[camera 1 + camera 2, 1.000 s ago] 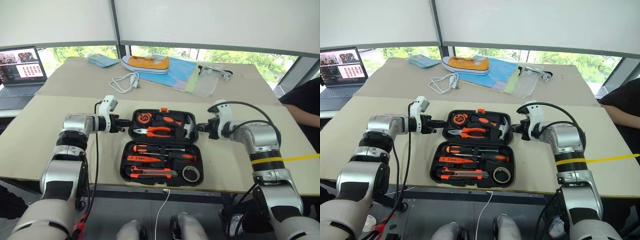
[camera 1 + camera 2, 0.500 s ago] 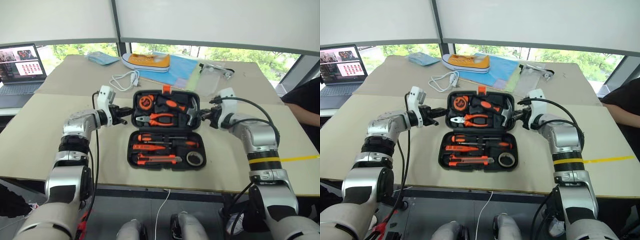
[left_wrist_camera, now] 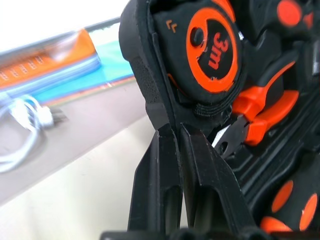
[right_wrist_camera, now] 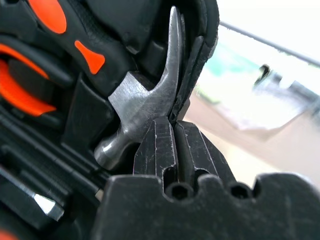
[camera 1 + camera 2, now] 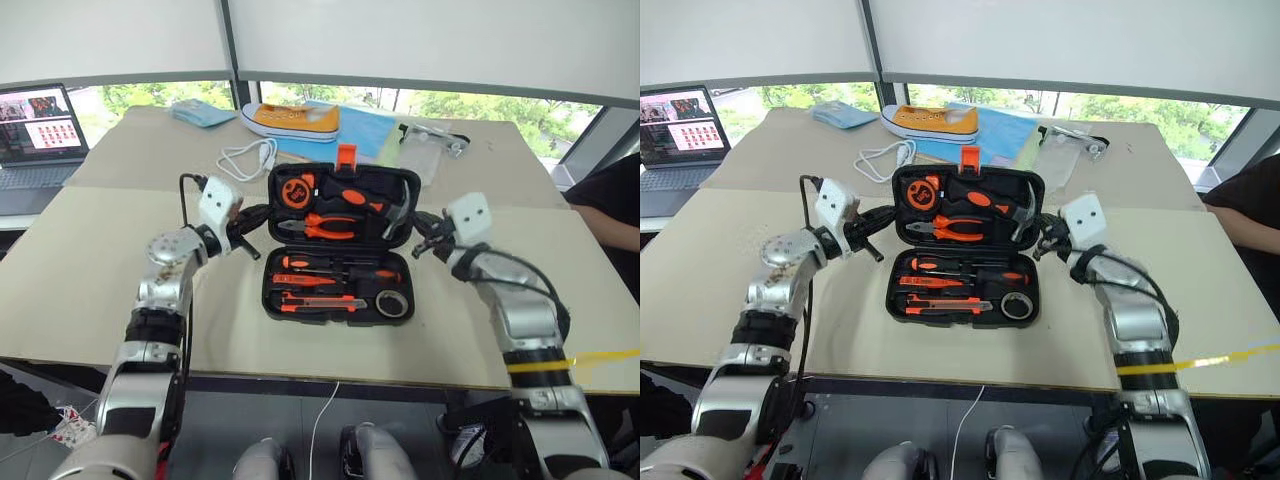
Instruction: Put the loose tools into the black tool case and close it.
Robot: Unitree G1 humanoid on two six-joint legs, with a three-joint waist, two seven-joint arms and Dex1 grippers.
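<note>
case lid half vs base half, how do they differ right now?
Lid half is tilted up off the table, a claw at each side edge; base half lies flat. The lid holds tape measure, pliers, hammer; the base holds screwdrivers, knife. Both black, moulded.

Silver arms, black jaws, yellow band

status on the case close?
Left hand and right hand shut, pinching lid edges of black tool case. Lid tilted up, not closed. Tools seated; nothing blocking.
</note>
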